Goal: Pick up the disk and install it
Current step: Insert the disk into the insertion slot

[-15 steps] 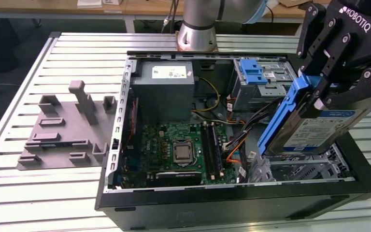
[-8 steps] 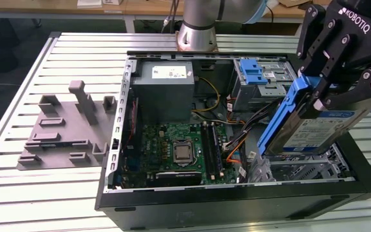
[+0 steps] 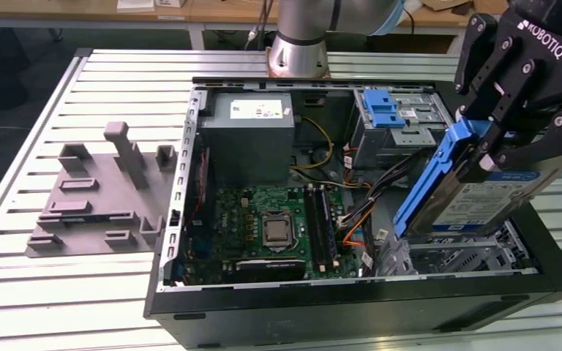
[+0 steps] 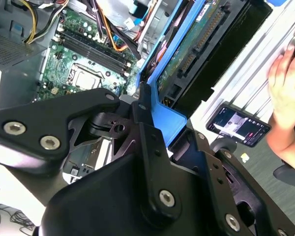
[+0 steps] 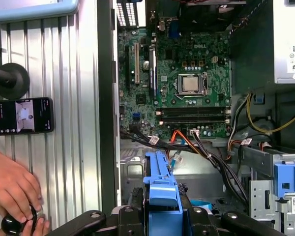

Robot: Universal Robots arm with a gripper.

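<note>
The worktop [image 3: 27,219] is a ribbed, pale metal surface of long parallel slats, with desks along the background. Toward the exterior view's left lies a grey slotted fixture block [image 3: 96,194], matte, moulded, with upright posts and rectangular pockets; nothing sits in it. Centre stands an open black computer case [image 3: 359,307] on its side, sheet-steel walls, housing a green motherboard [image 3: 266,227] with a bare square processor, a grey power supply [image 3: 252,128], bundled cables, and a perforated metal drive cage [image 3: 403,117] carrying a blue plastic latch.

At the exterior view's right, the gripper [image 3: 500,142], black, jointed, bolted linkages, has its fingers clenched on the upper end of the disk [image 3: 481,197]. The disk hangs nearly upright, slightly tilted, above the case's near right corner, over the lower drive bay and clear of the motherboard. In the second wrist view the disk [image 4: 196,44] shows its green circuit-board underside and connector edge; the blue caddy [image 5: 160,196] rises between the fingers in the first wrist view.

Handling judgement: the disk is rigid, dense for its size, with smooth metal faces that would slip under a light pinch. The caddy is thinner plastic and likely to flex. The exposed board and connector are fragile; hold belongs on the framed edges, as appears to be the case here, though the exact contact faces are hidden by the linkages.

A person's hand [image 5: 12,189] rests on the worktop beside a phone [image 5: 22,115], outside the case.
</note>
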